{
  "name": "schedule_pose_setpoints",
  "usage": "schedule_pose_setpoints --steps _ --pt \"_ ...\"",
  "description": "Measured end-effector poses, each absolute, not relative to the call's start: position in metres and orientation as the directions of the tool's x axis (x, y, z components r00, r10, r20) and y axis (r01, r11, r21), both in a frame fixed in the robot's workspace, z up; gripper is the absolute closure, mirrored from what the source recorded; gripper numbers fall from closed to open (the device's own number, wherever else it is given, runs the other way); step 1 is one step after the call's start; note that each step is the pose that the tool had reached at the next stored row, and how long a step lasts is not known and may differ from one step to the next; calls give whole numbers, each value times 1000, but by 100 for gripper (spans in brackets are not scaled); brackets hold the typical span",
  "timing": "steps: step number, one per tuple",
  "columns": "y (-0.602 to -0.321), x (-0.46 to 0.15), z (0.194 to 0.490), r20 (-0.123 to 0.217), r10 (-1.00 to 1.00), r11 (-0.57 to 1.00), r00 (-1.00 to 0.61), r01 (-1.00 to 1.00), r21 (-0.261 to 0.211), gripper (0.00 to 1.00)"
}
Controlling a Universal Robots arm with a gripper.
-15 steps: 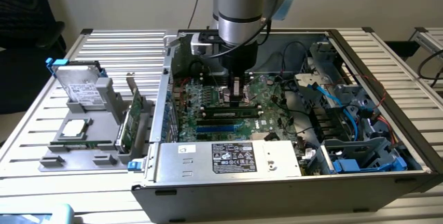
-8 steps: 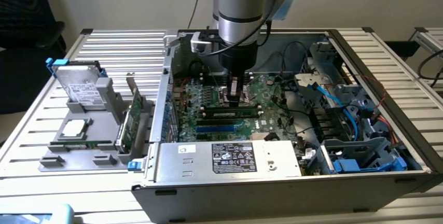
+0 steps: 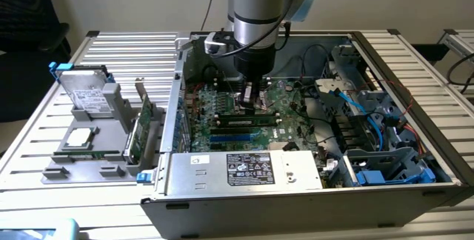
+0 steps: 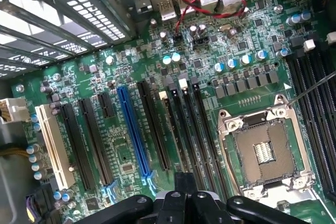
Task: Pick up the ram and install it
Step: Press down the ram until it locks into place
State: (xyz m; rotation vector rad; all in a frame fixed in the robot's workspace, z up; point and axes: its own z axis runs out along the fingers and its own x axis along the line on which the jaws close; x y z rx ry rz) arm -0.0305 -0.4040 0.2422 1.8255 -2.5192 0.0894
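Ribbed aluminium desk (image 3: 133, 51), open computer case (image 3: 311, 195) lying on its side across the middle, grey parts holder (image 3: 89, 156) beside it at the exterior view's left, carrying a hard drive (image 3: 85, 93), upright.

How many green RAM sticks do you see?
2. One ram stick sits in the motherboard slots, right by the arm. The other ram stick lies on the gray tray at the exterior view's left. More may be hidden.
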Motion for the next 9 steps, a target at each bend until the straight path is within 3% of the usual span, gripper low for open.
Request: schedule_pose_setpoints --steps 9 --pt "-404 -30 242 56 -913 403 -405 -914 -35 89"
